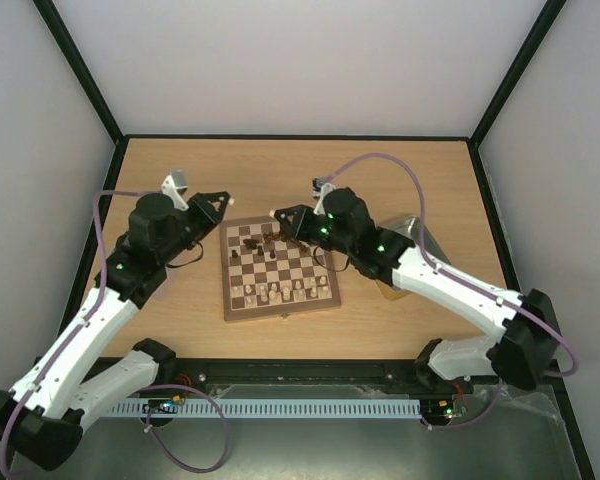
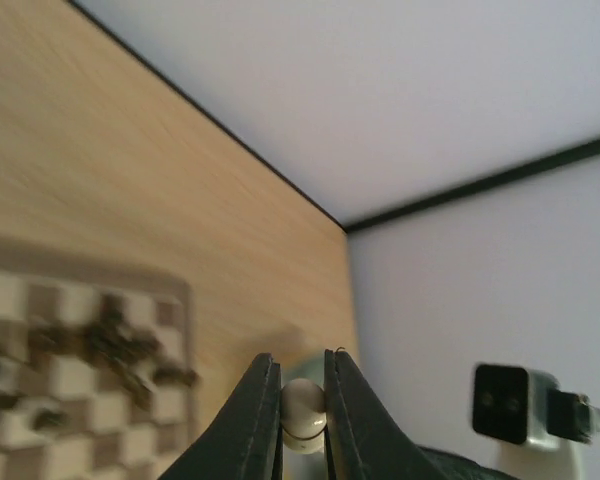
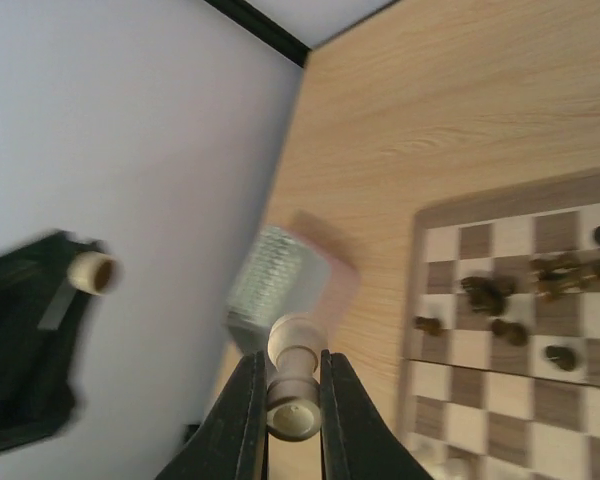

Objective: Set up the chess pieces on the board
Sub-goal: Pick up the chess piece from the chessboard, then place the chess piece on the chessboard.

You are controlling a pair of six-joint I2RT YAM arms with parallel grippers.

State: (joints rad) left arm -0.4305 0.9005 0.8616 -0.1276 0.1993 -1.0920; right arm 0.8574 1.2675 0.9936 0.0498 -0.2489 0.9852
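Left gripper [image 2: 302, 360] clamped on pale piece [image 2: 303, 408], held off table beside board [image 1: 280, 311] far-left corner. Right gripper [image 3: 291, 358] clenched across second pale piece [image 3: 290, 345], base toward camera, above board's far edge. Dark pieces [image 1: 280, 240] jumbled on far rows. Pale row [image 1: 275, 292] stood on near side. Pieces judged light, rigid, smooth, easily toppled. Best pinched at waist and set down upright.
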